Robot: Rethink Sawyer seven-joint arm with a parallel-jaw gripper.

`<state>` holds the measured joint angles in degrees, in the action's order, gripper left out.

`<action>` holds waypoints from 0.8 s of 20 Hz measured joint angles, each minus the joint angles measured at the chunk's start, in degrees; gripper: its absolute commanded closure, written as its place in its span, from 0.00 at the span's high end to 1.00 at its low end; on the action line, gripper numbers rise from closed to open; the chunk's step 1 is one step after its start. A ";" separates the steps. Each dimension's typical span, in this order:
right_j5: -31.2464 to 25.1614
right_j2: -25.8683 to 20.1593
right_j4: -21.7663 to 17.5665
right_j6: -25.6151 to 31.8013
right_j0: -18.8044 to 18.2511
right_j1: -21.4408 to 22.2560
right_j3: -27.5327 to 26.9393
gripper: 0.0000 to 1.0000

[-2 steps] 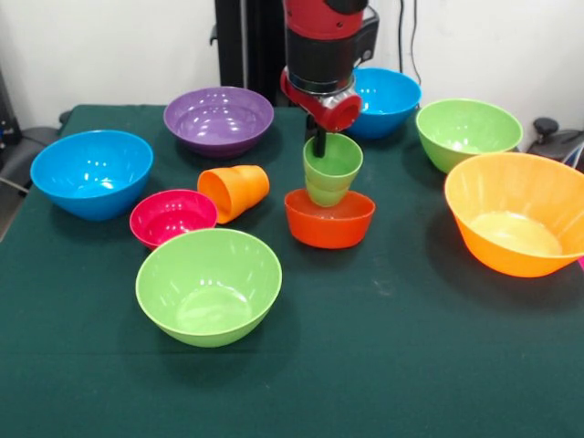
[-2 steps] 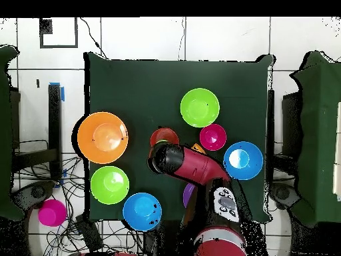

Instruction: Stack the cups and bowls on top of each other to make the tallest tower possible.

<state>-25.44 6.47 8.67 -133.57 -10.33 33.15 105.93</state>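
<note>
Blue bowl, left [image 1: 91, 172]: upright at the left edge of the green table cloth [image 1: 383, 365] in the front view, well apart from the arm.
Magenta bowl [image 1: 172, 217]: small, upright, just right of that blue bowl and touching or nearly touching the orange cup.
Light green bowl, near [image 1: 208, 285]: large, upright, in front of the magenta bowl.
Purple bowl [image 1: 219, 119]: upright at the far side, behind the orange cup.
Orange cup [image 1: 234, 191]: lying on its side, mouth turned left toward the magenta bowl.
Orange-red bowl [image 1: 329, 218]: small, upright near the table's middle, with the light green cup sitting in it.
Light green cup [image 1: 332, 169]: upright, slightly tilted, its base inside the orange-red bowl.
Gripper [image 1: 320, 143]: comes down from above; one dark finger is at the cup's far-left rim, and the grip looks clamped on the rim of the cup.
Blue bowl, far [image 1: 388, 99]: upright behind the arm.
Light green bowl, far [image 1: 467, 132]: upright to the right.
Large orange bowl [image 1: 516, 212]: upright at the right edge.
Overhead view: the arm [image 2: 190, 164] covers the cup.
</note>
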 measured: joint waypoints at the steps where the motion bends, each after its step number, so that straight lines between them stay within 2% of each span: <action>1: 0.00 0.00 0.04 0.00 0.00 -0.20 -0.01 0.00; 12: -0.01 0.01 0.14 0.00 0.22 -0.82 -0.76 0.00; 16: -0.15 0.26 0.13 0.00 1.06 -0.55 -3.22 0.00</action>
<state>-25.59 6.73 8.80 -133.57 -9.27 32.60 102.71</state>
